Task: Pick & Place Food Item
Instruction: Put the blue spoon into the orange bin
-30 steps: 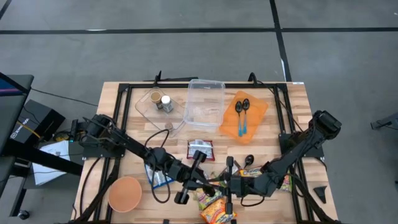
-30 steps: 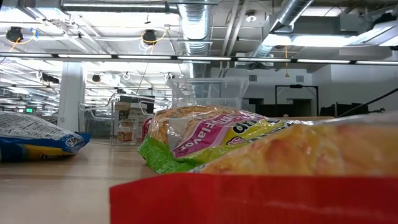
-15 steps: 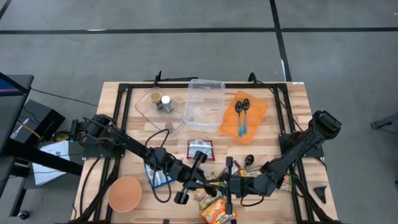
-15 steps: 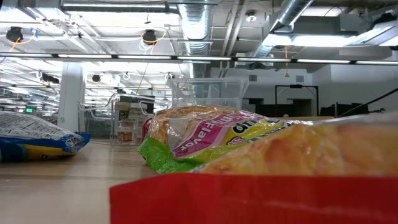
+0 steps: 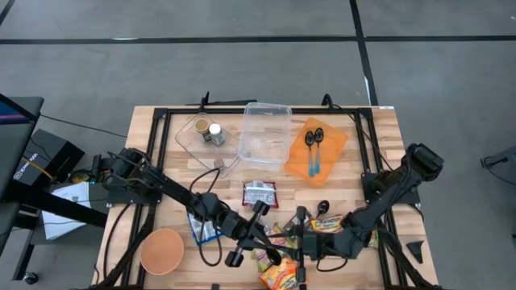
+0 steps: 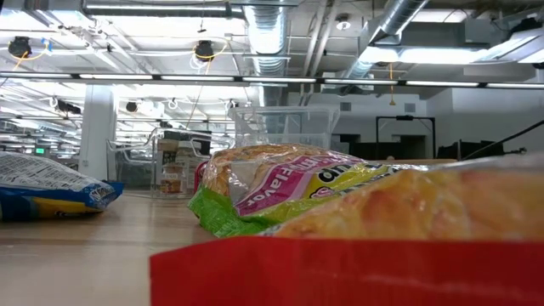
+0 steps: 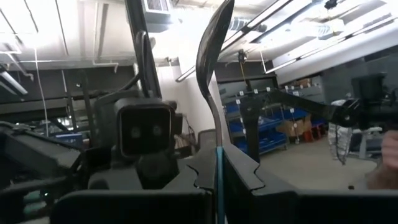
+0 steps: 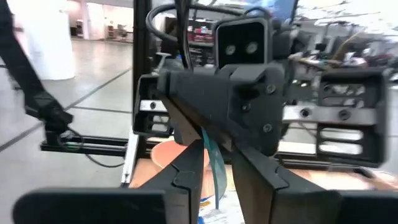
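Right gripper (image 8: 216, 180) backed off, fingers slightly apart; left gripper (image 7: 217, 171) pinches black-bowled teal-handled spoon (image 7: 211, 56).

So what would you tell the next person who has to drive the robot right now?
Left gripper: shut on the teal handle of a black spoon, over the front middle of the table.
Right gripper: facing the left one, nose to nose, slightly open around the same handle.
Food: the snack bags lie at the front edge below both grippers, with a blue bag and a red packet nearby.
Done: no food is lifted, and the clear tub at the back looks empty.
Left: probably put the spoon down, then pick up a food item and place it.
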